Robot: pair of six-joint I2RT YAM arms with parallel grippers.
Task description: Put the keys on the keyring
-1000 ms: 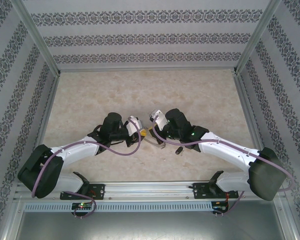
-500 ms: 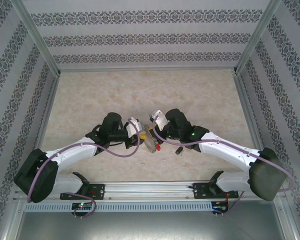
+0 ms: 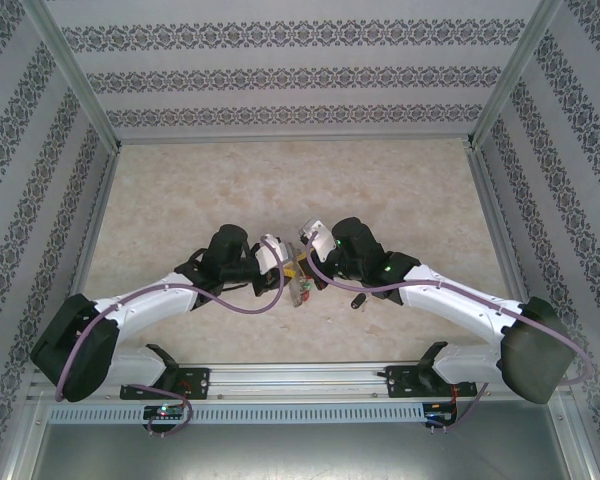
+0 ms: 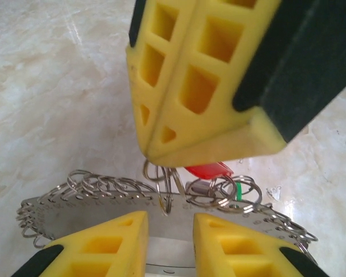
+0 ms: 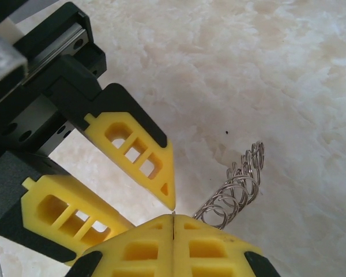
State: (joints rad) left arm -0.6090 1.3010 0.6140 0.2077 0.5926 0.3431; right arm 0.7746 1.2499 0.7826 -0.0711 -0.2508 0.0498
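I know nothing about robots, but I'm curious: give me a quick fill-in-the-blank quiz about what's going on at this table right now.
1. The loose key lying on the table by the right arm has a ___ head.
2. The right hand is ___ on the key ring.
3. Just under that hand's tip sits a second key with a ___ head.
4. The left hand has fingers coloured ___.

Missing words: black; shut; red; yellow.

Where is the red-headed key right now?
Left wrist view, right of centre: the red key sits among the keyring loops, just below the shut right gripper.
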